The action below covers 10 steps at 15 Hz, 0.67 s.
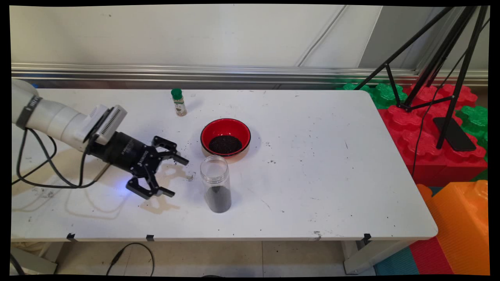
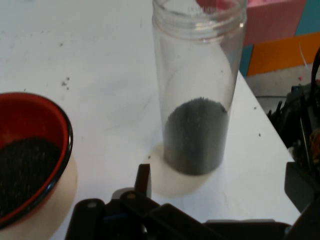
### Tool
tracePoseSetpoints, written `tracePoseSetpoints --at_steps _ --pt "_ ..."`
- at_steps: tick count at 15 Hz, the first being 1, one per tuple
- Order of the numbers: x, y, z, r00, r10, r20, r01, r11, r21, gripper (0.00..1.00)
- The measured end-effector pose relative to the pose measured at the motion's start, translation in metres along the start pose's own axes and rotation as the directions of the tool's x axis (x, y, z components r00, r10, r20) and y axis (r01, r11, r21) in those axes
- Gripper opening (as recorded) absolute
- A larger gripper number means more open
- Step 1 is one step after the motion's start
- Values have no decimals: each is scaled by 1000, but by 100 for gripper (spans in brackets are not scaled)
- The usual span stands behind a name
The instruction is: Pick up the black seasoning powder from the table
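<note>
Clear jar is seen upright on the worktop, straight ahead of the jaws and near them, not touched. No lid is seen on it; a dark granular fill sits in its bottom part, the upper part is empty. In the hand view the jar is centred just beyond the fingertips.

Jaws are spread wide and nothing is held between them. They are held low over the worktop, pointed sideways at the jar; the worktop is not touched.

Red bowl with the same dark grains is placed ahead of the jaws and off to the wall side, just beside the jar but apart from it. In the hand view the bowl is cut by the left edge. Loose grains are scattered on the worktop around the jaws.

Small bottle with green cap is stood well apart from the jaws, toward the wall, beyond the bowl.

Open worktop is left past the jar, far from the jaws, up to the end edge. The near edge lies close to the jar. Black cables are hung behind the jaws. Off the worktop, a tripod and foam blocks are seen beyond the far end.
</note>
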Motion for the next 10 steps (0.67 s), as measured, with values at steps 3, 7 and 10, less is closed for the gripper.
tracePoseSetpoints --at_steps 3,7,10 --pt "2 -1 13 1000 1 -28 -1 1000 -7 100" --pt "5 -2 33 998 7 -62 -8 1000 -13 100" --pt "6 -2 44 997 13 -78 -14 1000 -13 100"
